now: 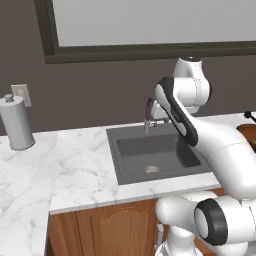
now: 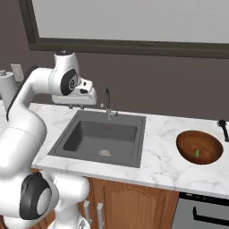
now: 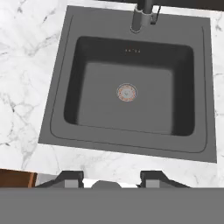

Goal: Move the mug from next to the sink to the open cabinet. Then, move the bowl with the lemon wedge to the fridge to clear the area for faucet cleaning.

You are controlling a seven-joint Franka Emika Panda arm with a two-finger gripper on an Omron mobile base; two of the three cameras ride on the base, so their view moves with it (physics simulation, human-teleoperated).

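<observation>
The dark grey sink (image 2: 100, 136) is sunk into the white marble counter (image 2: 161, 163), with the gooseneck faucet (image 2: 107, 102) at its back rim. My gripper (image 2: 77, 106) hangs above the sink's middle, pointing down. In the hand view the sink (image 3: 131, 87) and its drain lie straight below my gripper (image 3: 111, 178), which is open with nothing between its fingertips (image 3: 70, 177). The reddish-brown bowl (image 2: 203, 142) rests on the counter right of the sink, holding the small green lemon wedge (image 2: 196, 153). The mug, the open cabinet and the fridge are out of view.
A paper towel roll (image 1: 16, 122) stands at the counter's far left under a wall outlet (image 1: 21, 94). A window frame (image 2: 134, 44) runs above the dark wall. A small black object (image 2: 222, 127) lies behind the bowl. Wooden base cabinet doors (image 1: 110, 230) are below.
</observation>
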